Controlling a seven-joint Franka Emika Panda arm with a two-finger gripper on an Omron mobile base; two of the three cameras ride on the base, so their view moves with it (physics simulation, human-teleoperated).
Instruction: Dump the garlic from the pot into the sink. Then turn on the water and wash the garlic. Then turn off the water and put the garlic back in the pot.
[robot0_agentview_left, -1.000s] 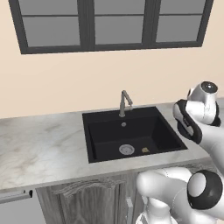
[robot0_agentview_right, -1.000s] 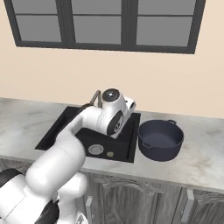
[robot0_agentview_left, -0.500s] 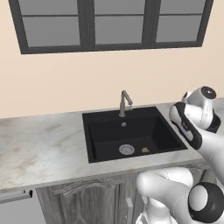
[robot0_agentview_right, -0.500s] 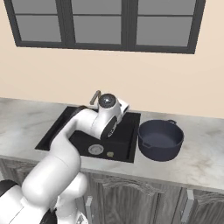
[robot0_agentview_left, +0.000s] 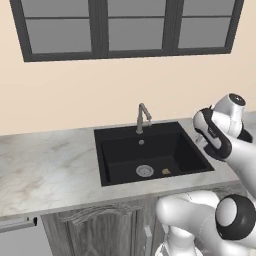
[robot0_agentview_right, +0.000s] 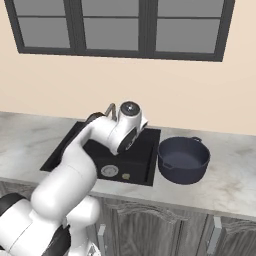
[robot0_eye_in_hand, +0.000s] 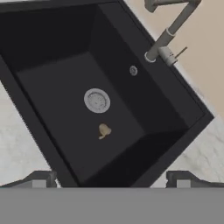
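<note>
Garlic (robot0_eye_in_hand: 103, 130) lying on the floor of the sink (robot0_eye_in_hand: 52, 74), just beside the round steel drain (robot0_eye_in_hand: 96, 100), touching nothing else. Seen from the hand camera between and ahead of the two finger tips (robot0_eye_in_hand: 39, 179), well apart from them. Gripper (robot0_eye_in_hand: 109, 180) spread wide over the basin's near rim, holding nothing. Same small tan lump (robot0_agentview_left: 166, 171) right of the drain (robot0_agentview_left: 144, 171) from the left base camera. Faucet (robot0_eye_in_hand: 168, 33) at the back rim. Pot (robot0_agentview_right: 183, 159) upright on the marble counter (robot0_agentview_right: 235, 180) just right of the sink (robot0_agentview_right: 142, 165).
</note>
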